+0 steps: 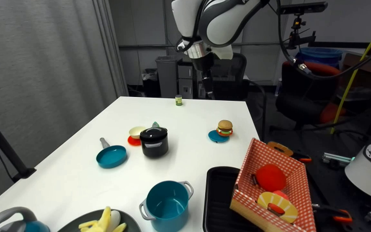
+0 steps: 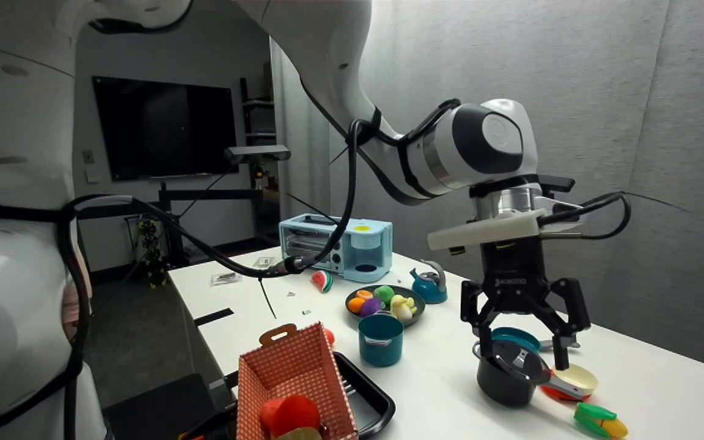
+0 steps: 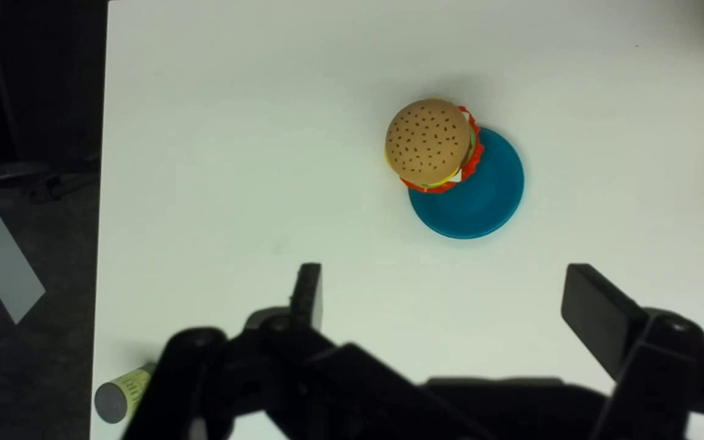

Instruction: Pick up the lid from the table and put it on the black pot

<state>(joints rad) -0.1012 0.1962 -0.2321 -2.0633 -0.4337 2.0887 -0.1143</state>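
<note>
- Gripper hung spread wide, empty.
- Lid sat on black pot, left of the burger in an exterior view.
- Placement looked done; clean finish meant retreating high, no regrasp.

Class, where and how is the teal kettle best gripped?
Probably by the top of its grey handle, coming from above, the tool closing across it: the handle arches over the kettle, which stands upright, with a gap showing beneath the arch.
</note>
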